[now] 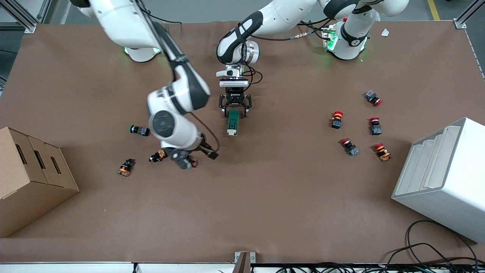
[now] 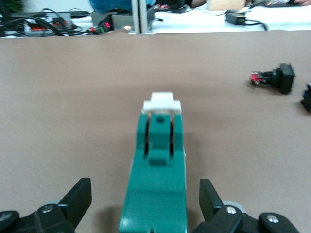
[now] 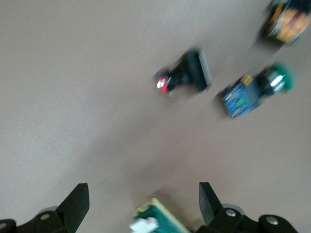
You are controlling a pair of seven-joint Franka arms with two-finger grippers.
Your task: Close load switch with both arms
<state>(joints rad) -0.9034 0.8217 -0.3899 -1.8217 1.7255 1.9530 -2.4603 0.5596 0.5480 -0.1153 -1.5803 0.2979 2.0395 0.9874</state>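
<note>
The load switch (image 1: pixel 232 123) is dark green with a white lever end, lying on the plain brown table (image 1: pixel 288 197). Both grippers, the left gripper (image 1: pixel 235 110) and the right gripper (image 3: pixel 143 204), are black on white arms banded in black, and the scattered pushbuttons (image 1: pixel 356 125) on the left arm's side have red caps

Both arms are glossy white, built of rounded segments joined by black bands. The right arm (image 1: pixel 172 113) carries a grey round cap on its big joint and a thin black cable looping beside it. The left arm (image 1: pixel 242 41) has a silver ring at its wrist, a pale flat camera bar under it, and black cables curling alongside. Its base glows green. The left gripper (image 1: pixel 235 110) is black, with angular fingers (image 2: pixel 77 199) and small silver screws. The right gripper (image 1: pixel 183 157) looks dark too, though blurred.
</note>
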